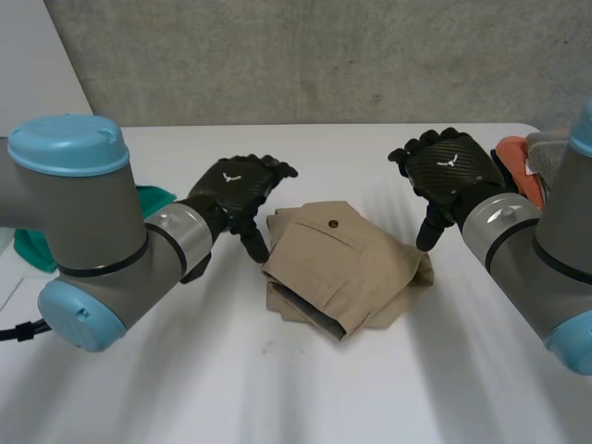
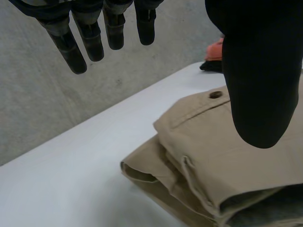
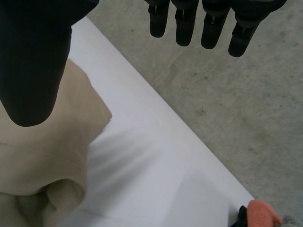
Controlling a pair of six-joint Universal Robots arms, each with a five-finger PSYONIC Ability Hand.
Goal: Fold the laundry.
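Folded tan trousers point(image 1: 342, 268) with a brown button lie in a compact bundle at the table's middle. My left hand point(image 1: 239, 190) hovers just left of the bundle, fingers straight and empty. In the left wrist view the thumb point(image 2: 258, 85) hangs over the trousers point(image 2: 208, 156) without touching them. My right hand point(image 1: 449, 171) is raised at the bundle's right edge, open, with its thumb pointing down toward the cloth. In the right wrist view the trousers point(image 3: 52, 161) lie below the thumb point(image 3: 35, 61), and the fingers point(image 3: 184, 23) hold nothing.
An orange and grey pile of cloth point(image 1: 529, 162) sits at the table's right edge behind my right arm. A green cloth point(image 1: 148, 199) lies at the left behind my left arm. A grey concrete wall stands behind the white table point(image 1: 305, 388).
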